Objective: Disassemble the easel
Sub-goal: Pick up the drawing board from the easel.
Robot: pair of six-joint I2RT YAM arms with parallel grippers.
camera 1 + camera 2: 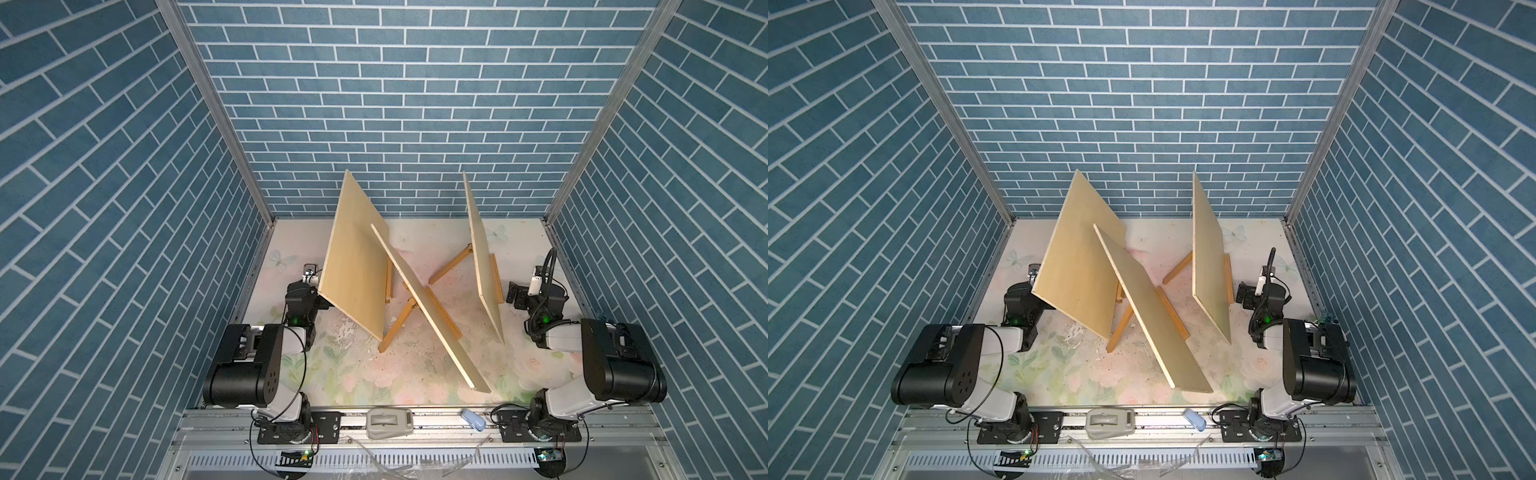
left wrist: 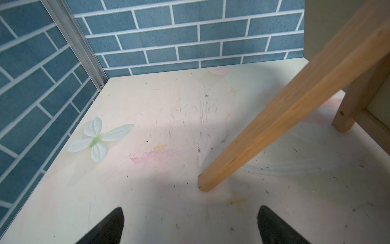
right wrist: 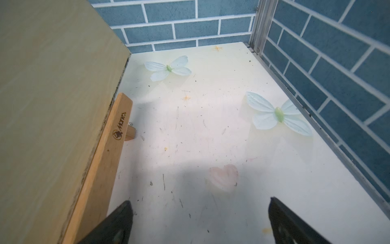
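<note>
On the front rail (image 1: 440,422) a grey plastic device (image 1: 388,423) & a pale-blue item (image 1: 473,419) are lying betw. the arm bases. Beyond that, L gripper (image 2: 191,211) is hovering over the floral table (image 2: 147,105), jaws gaping wide w/ nothing betw. them. A wooden easel leg (image 2: 274,122) is resting its foot on the table just ahead of the tips, apart from them. R gripper (image 3: 200,202) is also gaping wide & empty, w/ the right board (image 3: 52,105) and its logo'd ledge strip (image 3: 101,164) just beside one finger; contact unclear.

In both top views three boards are leaning on wooden easels (image 1: 397,328). The middle board (image 1: 428,307) is sitting nearest, running diagonally. The left board (image 1: 355,266) is overhanging L wrist, and the right board (image 1: 482,257) is showing nearly edge-on near R gripper. Butterfly prints (image 3: 278,114) are showing twd. the far corners, blue brick-pattern wall (image 1: 382,104) behind.
</note>
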